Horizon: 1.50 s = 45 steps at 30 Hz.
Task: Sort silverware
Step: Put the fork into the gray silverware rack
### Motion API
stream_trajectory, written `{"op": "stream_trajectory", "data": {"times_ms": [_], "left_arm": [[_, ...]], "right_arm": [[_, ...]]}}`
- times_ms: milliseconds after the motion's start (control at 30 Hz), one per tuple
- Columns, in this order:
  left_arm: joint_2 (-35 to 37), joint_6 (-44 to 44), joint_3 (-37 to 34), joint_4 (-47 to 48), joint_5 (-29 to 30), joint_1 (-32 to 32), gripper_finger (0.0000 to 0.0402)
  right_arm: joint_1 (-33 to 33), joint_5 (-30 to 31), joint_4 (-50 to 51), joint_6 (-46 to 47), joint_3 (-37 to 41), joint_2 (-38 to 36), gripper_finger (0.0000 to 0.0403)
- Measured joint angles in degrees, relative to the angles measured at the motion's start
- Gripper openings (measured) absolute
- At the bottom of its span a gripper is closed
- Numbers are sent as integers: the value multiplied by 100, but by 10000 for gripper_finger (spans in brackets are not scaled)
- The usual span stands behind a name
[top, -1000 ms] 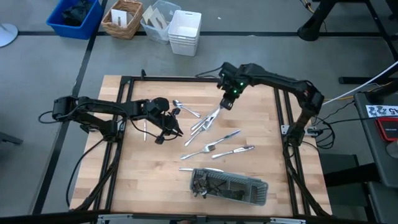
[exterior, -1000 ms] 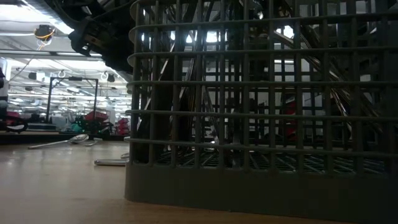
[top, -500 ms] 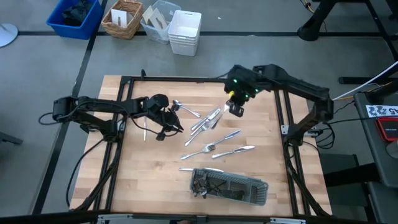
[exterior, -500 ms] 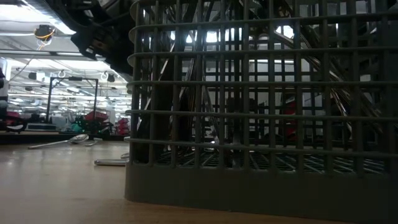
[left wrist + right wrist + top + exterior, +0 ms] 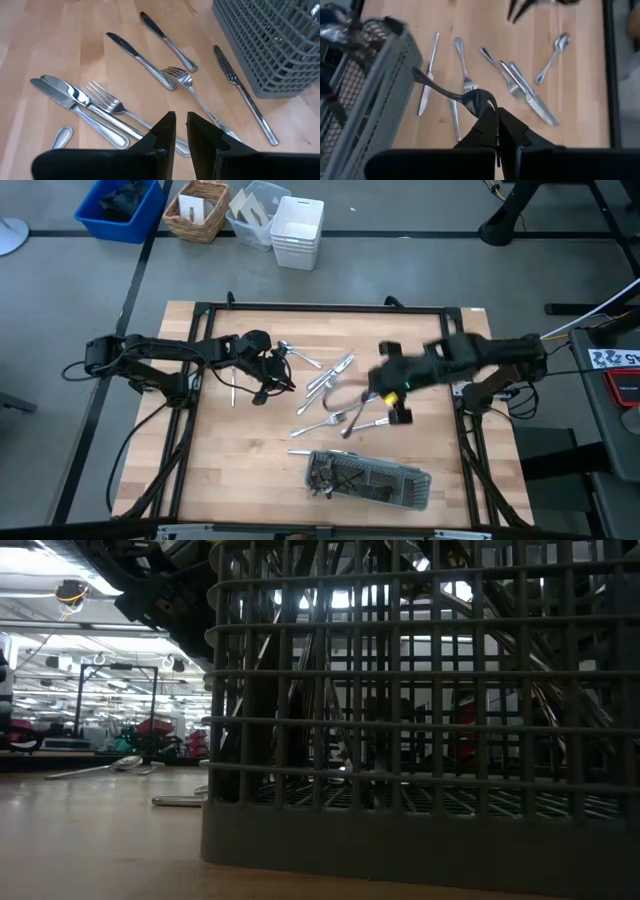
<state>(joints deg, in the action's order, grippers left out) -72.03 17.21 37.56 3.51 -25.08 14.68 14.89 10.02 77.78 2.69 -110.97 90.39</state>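
Polished steel silverware is roughly half sorted by my read: several slim forks, knives and spoons are lying loose mid-desk, some overlapping, while other pieces are already standing in the grey mesh tray at the near edge. Right gripper is hanging near the tray with jaws clamped on the bowl of a curved spoon. Left gripper is hovering just beside the loose pile, jaws nearly closed, a thin gap showing, holding nothing.
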Motion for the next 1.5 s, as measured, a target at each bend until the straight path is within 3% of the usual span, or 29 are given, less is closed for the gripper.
{"op": "stream_trajectory", "data": {"times_ms": [400, 967, 1500], "left_arm": [[0, -419, 0, -263, 1, 0, 40], [0, -669, 0, -308, 1, -4, 40], [0, -656, 0, -293, 0, -7, 40]], "right_arm": [[1390, 2181, -176, 154, -1, 0, 3], [2399, 2289, -833, -314, -1, 4, 3], [2409, 1747, -773, -896, 1, 656, 3]]}}
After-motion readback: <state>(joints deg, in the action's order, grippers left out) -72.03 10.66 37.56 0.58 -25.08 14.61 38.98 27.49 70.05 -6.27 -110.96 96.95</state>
